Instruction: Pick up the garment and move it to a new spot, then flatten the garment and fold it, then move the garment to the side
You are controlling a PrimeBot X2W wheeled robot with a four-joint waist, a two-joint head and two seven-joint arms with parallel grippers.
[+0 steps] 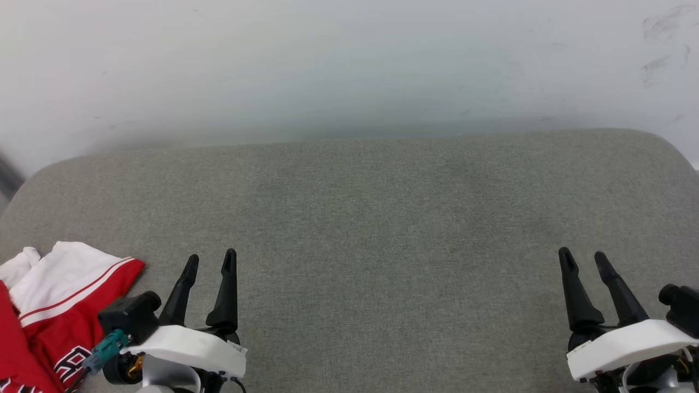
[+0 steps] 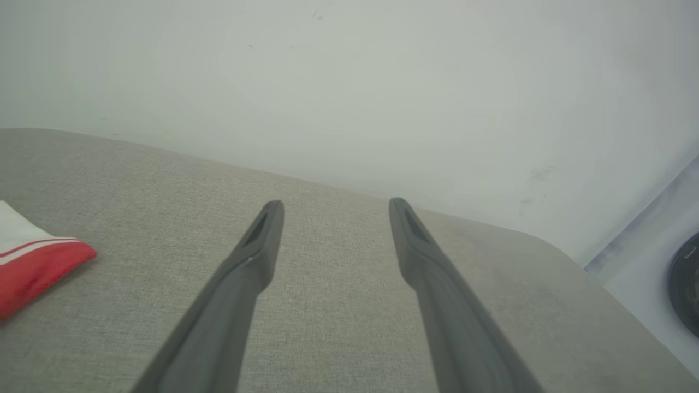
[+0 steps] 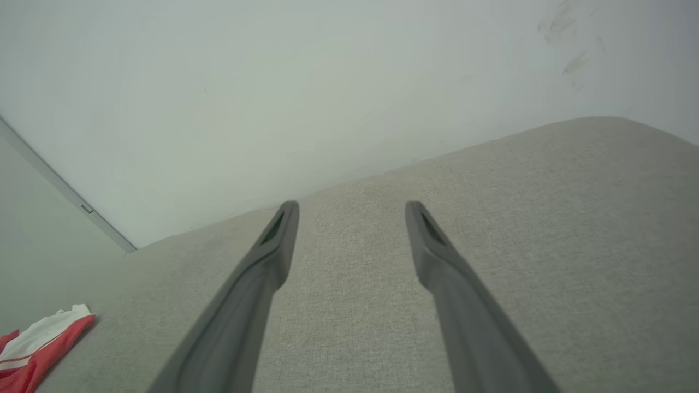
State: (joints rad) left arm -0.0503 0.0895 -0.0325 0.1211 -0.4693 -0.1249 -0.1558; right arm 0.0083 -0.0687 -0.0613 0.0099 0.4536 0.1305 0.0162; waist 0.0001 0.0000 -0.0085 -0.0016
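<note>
The garment (image 1: 52,305), red with a white sleeve edged in red and white stripes, lies bunched at the near left corner of the grey cushioned surface (image 1: 371,218), partly cut off by the frame. Its corner also shows as the garment (image 2: 33,262) at the left of the left wrist view and the garment (image 3: 38,341) at the lower left of the right wrist view. My left gripper (image 1: 210,259) is open just right of the garment, apart from it, holding nothing. Far right, my right gripper (image 1: 583,255) is open and empty.
A pale wall (image 1: 349,65) rises straight behind the cushion's far edge. The cushion's corners are rounded. A dark round object (image 2: 685,284) sits off the cushion's right end in the left wrist view.
</note>
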